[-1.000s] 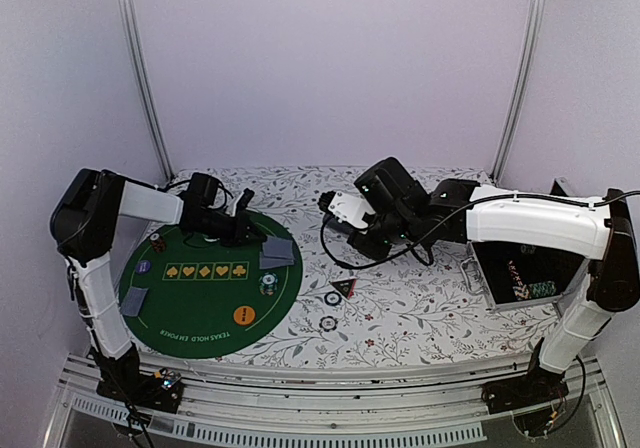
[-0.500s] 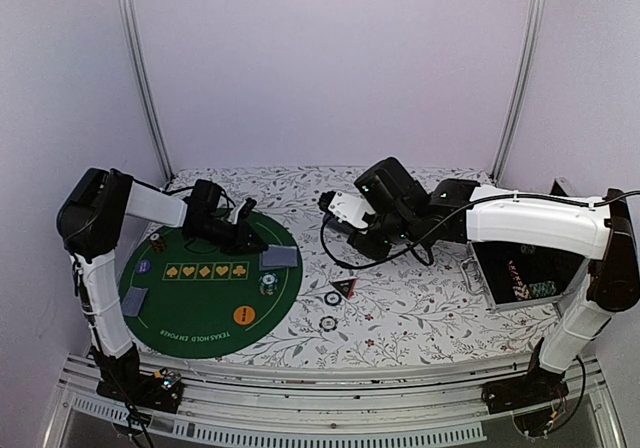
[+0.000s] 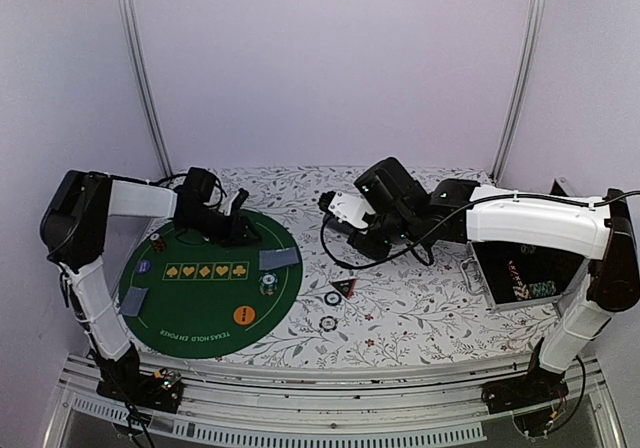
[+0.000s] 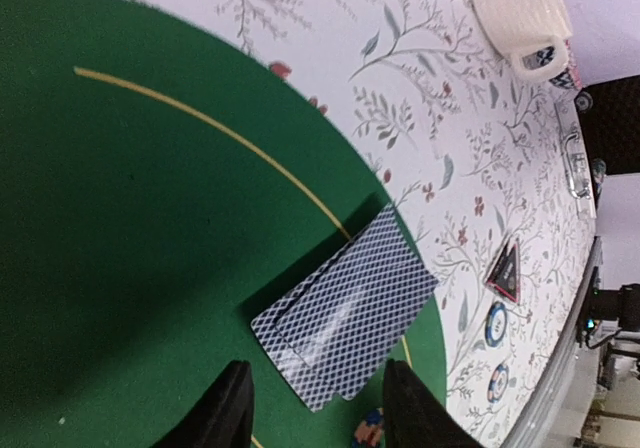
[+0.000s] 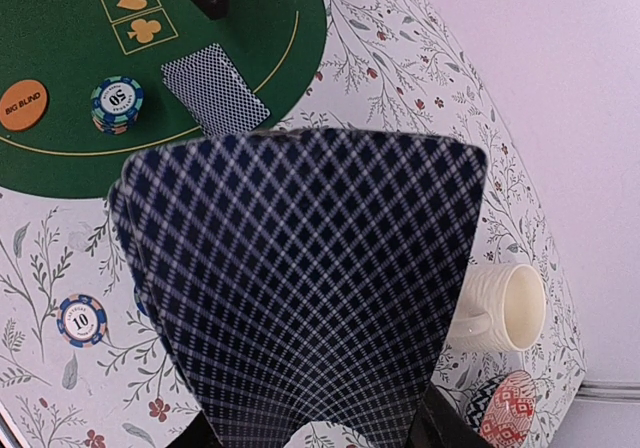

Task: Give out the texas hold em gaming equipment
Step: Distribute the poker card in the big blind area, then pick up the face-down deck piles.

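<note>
Only the right wrist camera shows us what the right gripper (image 5: 320, 431) clamps: a fan of cards (image 5: 310, 278), too overlapped to count, with one mug (image 5: 505, 308) and one red-patterned dish (image 5: 510, 408) alongside. The left wrist camera shows the left gripper (image 4: 320, 410) spread wide just above a card pile (image 4: 345, 308) at the green mat (image 4: 120, 218) edge. From above we count two chip stacks (image 3: 267, 285), one orange button (image 3: 244, 315), cards in two places, one triangle marker (image 3: 345, 288) and two loose discs (image 3: 331, 298).
</note>
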